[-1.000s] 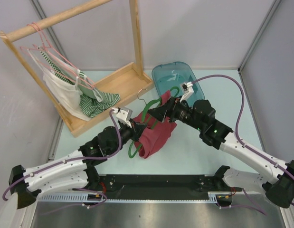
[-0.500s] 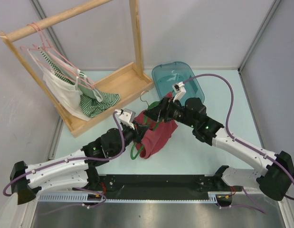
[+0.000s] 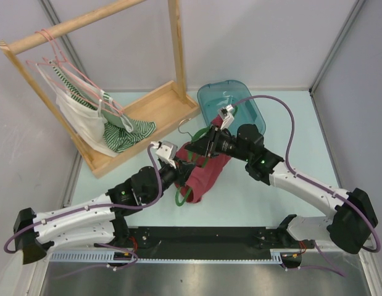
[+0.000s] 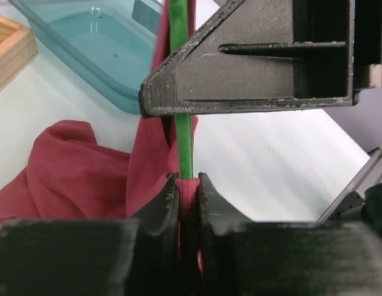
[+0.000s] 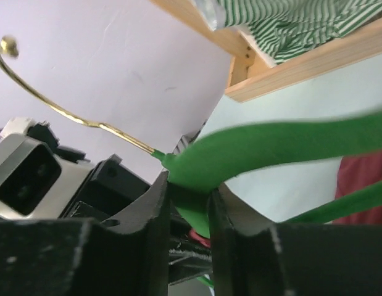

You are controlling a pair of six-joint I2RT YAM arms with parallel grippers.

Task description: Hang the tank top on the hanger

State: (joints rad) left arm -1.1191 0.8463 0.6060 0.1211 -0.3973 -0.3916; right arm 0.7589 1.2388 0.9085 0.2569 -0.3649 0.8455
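Note:
The dark red tank top (image 3: 206,176) hangs bunched between my two arms, with the green hanger (image 3: 178,198) threaded through it. My left gripper (image 3: 180,161) is opening around a red strap of the tank top (image 4: 73,166). In the left wrist view the strap is between the opening jaws of the left gripper (image 4: 189,185), and the hanger (image 4: 183,135) rises straight above them. My right gripper (image 5: 189,197) is shut on the hanger (image 5: 271,151) at its neck, just below the metal hook (image 5: 67,114). From above, the right gripper (image 3: 200,148) sits beside the hook (image 3: 184,126).
A wooden rack (image 3: 86,24) stands at the back left with pink hangers carrying a striped garment (image 3: 126,132) and a white garment (image 3: 79,120). A teal bin (image 3: 231,102) lies right behind the right gripper. The rack's base (image 5: 302,68) is close by.
My right gripper has slid left along the hanger to its neck and closed there. The left gripper has begun to open; the hanger's lower end shifted slightly.

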